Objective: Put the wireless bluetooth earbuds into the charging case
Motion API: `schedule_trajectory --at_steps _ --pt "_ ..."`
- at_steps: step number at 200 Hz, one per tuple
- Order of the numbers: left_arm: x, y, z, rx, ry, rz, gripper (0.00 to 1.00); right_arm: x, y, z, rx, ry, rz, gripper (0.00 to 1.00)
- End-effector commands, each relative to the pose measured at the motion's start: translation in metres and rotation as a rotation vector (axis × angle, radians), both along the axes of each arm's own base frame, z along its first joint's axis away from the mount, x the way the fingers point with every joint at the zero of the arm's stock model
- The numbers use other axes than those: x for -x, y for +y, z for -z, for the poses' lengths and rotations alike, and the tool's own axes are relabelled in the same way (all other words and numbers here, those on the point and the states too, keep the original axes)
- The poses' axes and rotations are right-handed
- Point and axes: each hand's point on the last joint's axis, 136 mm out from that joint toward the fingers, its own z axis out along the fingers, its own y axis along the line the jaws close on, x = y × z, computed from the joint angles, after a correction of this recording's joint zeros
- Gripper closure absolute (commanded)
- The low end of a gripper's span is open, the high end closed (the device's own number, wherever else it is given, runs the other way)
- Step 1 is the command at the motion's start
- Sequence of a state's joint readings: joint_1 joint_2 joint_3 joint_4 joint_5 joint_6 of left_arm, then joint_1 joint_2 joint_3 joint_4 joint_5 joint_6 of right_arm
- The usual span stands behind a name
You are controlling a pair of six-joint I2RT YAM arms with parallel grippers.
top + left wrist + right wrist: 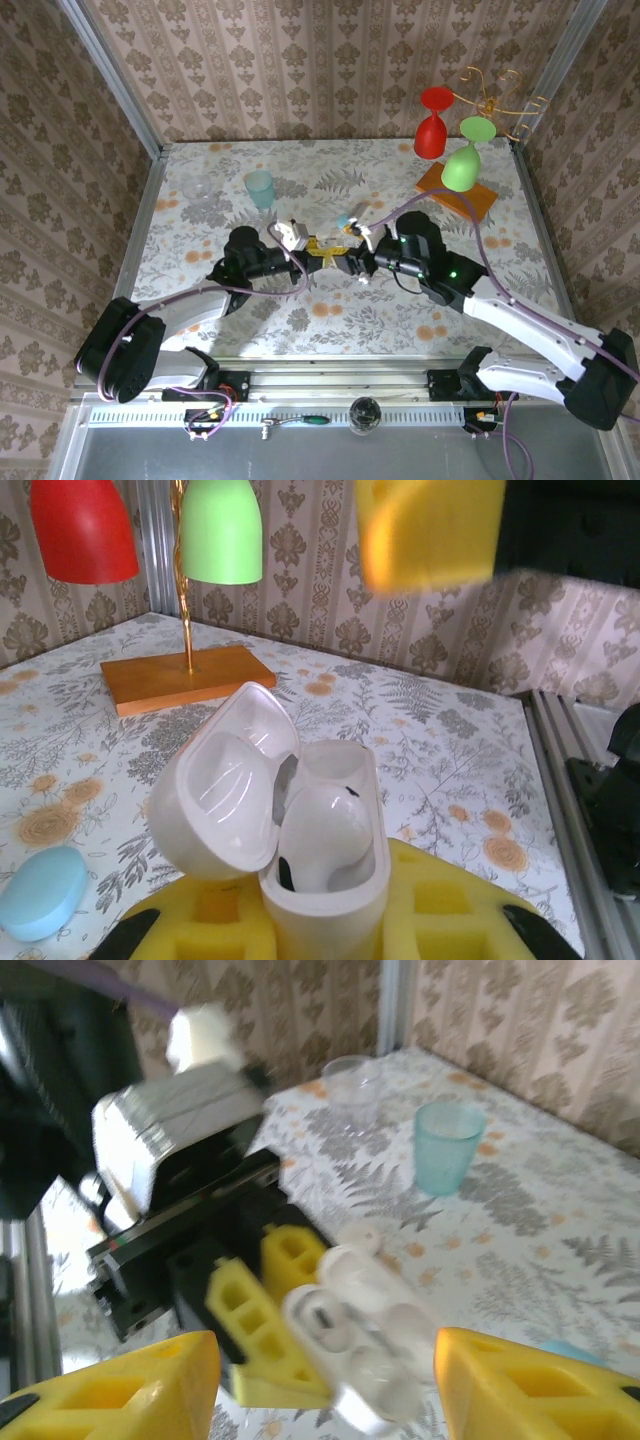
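The white charging case [322, 920] stands upright between the yellow foam fingers [450, 910] of my left gripper [325, 925], which is shut on it. Its lid [215, 800] is swung open to the left. One white earbud [325, 830] sits inside the case body. In the right wrist view the case [370, 1330] is blurred and lies between the widely spread yellow fingers of my right gripper [330, 1390], which is open and holds nothing. From above, the left gripper [322, 250] and the right gripper [357, 262] meet over the middle of the table.
A light blue pebble-like case [40, 890] lies on the table near the middle. A teal cup [260, 188] and a clear cup [200, 188] stand at the back left. A wooden stand [455, 190] with red and green glasses is at the back right.
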State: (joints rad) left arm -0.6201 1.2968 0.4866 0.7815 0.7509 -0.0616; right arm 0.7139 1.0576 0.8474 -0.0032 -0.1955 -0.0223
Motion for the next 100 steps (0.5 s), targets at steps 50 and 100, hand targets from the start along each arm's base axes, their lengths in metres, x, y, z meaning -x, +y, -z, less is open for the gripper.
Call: schedule_trajectory --at_steps 50,100 --pt "0.009 0.015 0.008 -0.025 -0.244 -0.042 1.0 -0.034 -0.096 0.086 -0.102 0.532 0.482 0.42" --pt "0.006 0.017 0.017 -0.01 -0.271 -0.063 1.0 -0.044 -0.083 0.167 -0.021 0.806 0.561 0.48"
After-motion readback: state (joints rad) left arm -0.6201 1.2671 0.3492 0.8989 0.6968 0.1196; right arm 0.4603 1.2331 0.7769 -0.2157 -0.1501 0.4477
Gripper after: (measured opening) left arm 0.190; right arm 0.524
